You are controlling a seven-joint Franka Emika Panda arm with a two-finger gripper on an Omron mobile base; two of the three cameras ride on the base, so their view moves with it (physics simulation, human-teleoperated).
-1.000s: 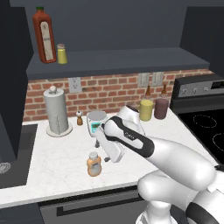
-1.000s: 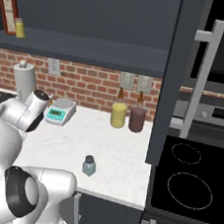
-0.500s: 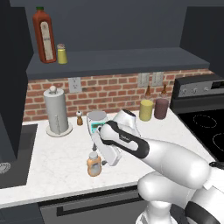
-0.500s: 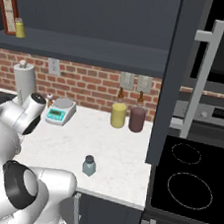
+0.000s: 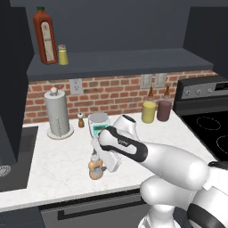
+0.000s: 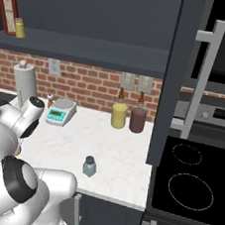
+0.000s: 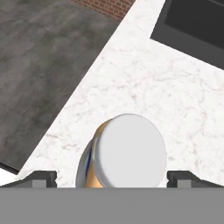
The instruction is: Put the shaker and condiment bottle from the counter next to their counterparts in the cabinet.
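The peach-orange condiment bottle (image 5: 95, 167) stands on the white marble counter (image 5: 53, 156) near its front edge. My gripper (image 5: 99, 156) hangs right above it, open. In the hand view the bottle's pale cap (image 7: 130, 150) sits between the two fingertips (image 7: 42, 177), and my gripper (image 7: 113, 177) straddles it without closing. The teal-blue shaker (image 6: 89, 166) stands alone near the counter's front edge, to the right of the arm. On the dark cabinet shelf (image 5: 133, 60), far left, stand the tall red bottle (image 5: 44, 35) and the small yellow shaker (image 5: 63, 54).
A paper towel holder (image 5: 57, 113), a tiny pepper mill (image 5: 80, 119) and a kitchen scale (image 5: 99, 124) stand along the brick wall. Two jars, one yellow (image 5: 149, 111) and one dark red (image 5: 164, 110), sit beside the stove (image 5: 209, 133). A dark sink (image 5: 13, 156) lies left.
The hand has dropped and shifted left until it sits over the condiment bottle. The bottle and the shaker have not moved.
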